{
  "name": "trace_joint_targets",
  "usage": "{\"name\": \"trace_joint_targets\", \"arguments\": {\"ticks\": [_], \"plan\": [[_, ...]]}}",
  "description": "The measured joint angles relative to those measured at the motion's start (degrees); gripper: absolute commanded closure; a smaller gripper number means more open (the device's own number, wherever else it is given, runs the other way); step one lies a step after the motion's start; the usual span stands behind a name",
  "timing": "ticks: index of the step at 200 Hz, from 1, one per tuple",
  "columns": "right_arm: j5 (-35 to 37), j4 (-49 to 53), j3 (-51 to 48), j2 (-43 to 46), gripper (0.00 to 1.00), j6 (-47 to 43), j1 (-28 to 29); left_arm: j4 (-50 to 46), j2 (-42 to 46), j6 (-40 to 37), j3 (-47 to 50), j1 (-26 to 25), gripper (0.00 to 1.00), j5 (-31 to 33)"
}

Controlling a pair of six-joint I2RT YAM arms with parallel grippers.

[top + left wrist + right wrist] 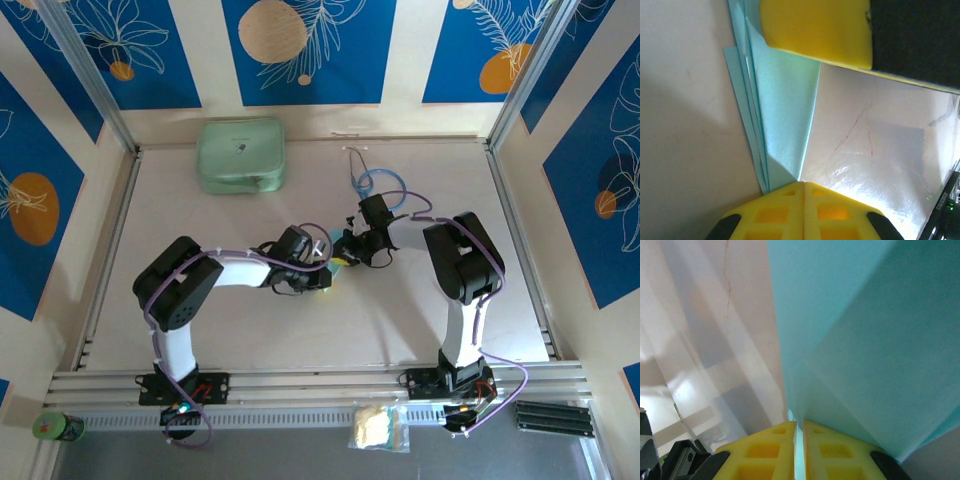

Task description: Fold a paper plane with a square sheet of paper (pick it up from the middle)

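The square sheet of paper is folded into a narrow light-blue paper plane [337,263] with layered flaps, held between both grippers at mid-table. My left gripper [322,268] comes in from the left. In the left wrist view its yellow jaws [804,184] are pressed together where the plane's [785,100] layered edges run in at the tips. My right gripper [346,250] meets it from the right, and one of its yellow fingers [815,30] lies on the plane's far end. In the right wrist view a sliver of the blue paper [865,340] sits between the nearly closed jaws [799,424].
A mint-green rounded case [240,155] lies at the back left. A blue-tubed stethoscope [378,183] lies at the back, just behind the right gripper. On the front rail are a small yellowish packet [378,428], a green can [58,427] and black strips [553,418].
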State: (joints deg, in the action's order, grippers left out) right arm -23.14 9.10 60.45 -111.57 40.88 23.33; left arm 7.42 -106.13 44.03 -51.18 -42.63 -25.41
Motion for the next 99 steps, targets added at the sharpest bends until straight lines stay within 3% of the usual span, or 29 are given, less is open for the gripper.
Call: {"name": "trace_joint_targets", "arguments": {"ticks": [55, 99], "plan": [[0.0, 0.6, 0.2, -0.1, 0.86, 0.0, 0.3, -1.3, 3.4, 0.0, 3.2, -1.3, 0.93, 1.9], [0.0, 0.6, 0.2, -0.1, 0.86, 0.0, 0.3, -9.0, 7.8, -1.0, 4.2, -2.3, 0.92, 2.0]]}}
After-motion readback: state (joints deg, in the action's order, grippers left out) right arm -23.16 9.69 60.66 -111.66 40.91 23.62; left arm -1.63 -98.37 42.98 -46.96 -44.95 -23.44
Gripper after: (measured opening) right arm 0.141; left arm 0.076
